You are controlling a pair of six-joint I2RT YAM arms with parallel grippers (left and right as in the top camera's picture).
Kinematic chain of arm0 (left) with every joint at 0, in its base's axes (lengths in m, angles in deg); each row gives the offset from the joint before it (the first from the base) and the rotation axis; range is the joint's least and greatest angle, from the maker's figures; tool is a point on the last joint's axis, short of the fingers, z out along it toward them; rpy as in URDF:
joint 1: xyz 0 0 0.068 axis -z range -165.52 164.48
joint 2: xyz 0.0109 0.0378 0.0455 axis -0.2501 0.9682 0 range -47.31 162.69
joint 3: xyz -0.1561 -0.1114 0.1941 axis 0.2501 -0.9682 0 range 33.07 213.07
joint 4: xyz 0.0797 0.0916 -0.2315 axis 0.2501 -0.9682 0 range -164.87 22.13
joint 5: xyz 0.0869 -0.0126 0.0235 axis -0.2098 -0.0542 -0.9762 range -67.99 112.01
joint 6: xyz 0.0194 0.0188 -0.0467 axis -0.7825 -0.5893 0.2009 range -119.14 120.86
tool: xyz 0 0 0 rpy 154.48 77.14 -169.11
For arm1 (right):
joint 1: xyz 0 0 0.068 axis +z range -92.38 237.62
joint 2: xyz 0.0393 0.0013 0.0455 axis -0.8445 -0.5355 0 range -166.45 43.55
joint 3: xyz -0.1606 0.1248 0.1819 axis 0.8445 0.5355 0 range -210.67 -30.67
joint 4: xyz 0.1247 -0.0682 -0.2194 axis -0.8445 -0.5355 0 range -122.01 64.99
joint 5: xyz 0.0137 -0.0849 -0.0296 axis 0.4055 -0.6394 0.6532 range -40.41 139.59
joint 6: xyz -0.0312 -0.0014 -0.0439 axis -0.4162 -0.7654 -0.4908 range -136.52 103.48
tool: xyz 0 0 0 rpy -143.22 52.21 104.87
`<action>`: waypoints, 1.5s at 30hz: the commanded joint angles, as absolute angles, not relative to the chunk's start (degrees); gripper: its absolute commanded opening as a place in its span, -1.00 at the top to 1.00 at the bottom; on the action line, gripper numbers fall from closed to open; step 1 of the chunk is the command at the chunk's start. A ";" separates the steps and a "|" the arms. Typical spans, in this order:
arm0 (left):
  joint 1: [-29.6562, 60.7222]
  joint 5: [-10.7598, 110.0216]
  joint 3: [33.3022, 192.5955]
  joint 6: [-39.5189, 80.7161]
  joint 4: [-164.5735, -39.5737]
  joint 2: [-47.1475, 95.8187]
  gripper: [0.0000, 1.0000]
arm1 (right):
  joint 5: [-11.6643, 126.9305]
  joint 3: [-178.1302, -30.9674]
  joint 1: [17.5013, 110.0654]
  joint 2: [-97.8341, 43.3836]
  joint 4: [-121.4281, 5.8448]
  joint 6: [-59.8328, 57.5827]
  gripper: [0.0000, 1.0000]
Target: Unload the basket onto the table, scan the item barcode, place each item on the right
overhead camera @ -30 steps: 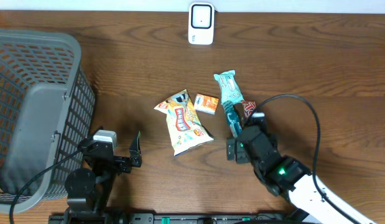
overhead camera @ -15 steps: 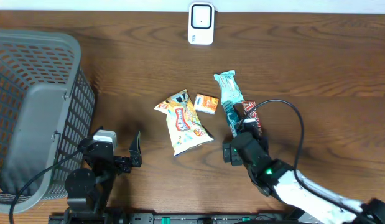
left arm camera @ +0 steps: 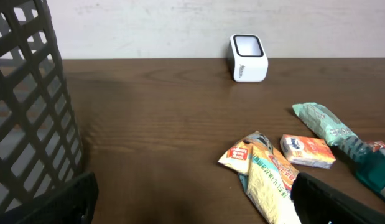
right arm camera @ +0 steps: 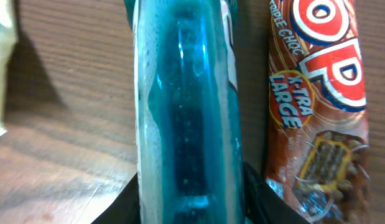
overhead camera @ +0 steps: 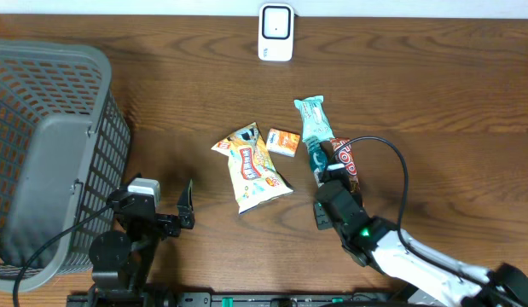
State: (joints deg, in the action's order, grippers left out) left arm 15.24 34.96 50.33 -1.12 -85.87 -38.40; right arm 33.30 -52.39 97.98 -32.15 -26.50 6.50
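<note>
- The teal packet (right arm camera: pixel 186 124) lies flat on the table (overhead camera: pixel 434 102), right of centre. It touches the chocolate bar (right arm camera: pixel 316 93) on one side, and the scanner (overhead camera: pixel 275 32) is well apart at the far edge.
- My guess on handling: light, with a soft, crinkly, slick film. A hard squeeze could crush what's inside.
- Best hold looks like across the narrow width near the lower end, which leaves the printed faces free for the scanner.
- My right gripper (right arm camera: pixel 189 202) is closed to a narrow gap on that lower end, one finger against each long side. The film is bunched into a ridge between them.
- The right arm reaches in low from the near edge, wrist pointing down the packet's length.
- My left gripper (left arm camera: pixel 192 186) is wide open and holds nothing. It is parked well above the table beside the basket (overhead camera: pixel 42 153), facing the scanner.
</note>
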 commanded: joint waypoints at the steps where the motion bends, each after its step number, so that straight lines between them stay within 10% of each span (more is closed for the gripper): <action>1: 15.08 34.59 50.15 -1.90 -85.87 -38.45 -0.98 | 34.93 -56.02 97.63 -24.02 -28.84 2.18 0.98; 18: 15.08 34.59 50.15 -1.90 -85.87 -38.45 -0.99 | 77.58 -56.08 93.15 7.98 -37.39 -9.78 0.98; 45: 15.08 34.59 50.15 -1.90 -85.87 -38.45 -0.98 | 61.08 -60.45 93.17 3.56 -37.93 -20.49 0.98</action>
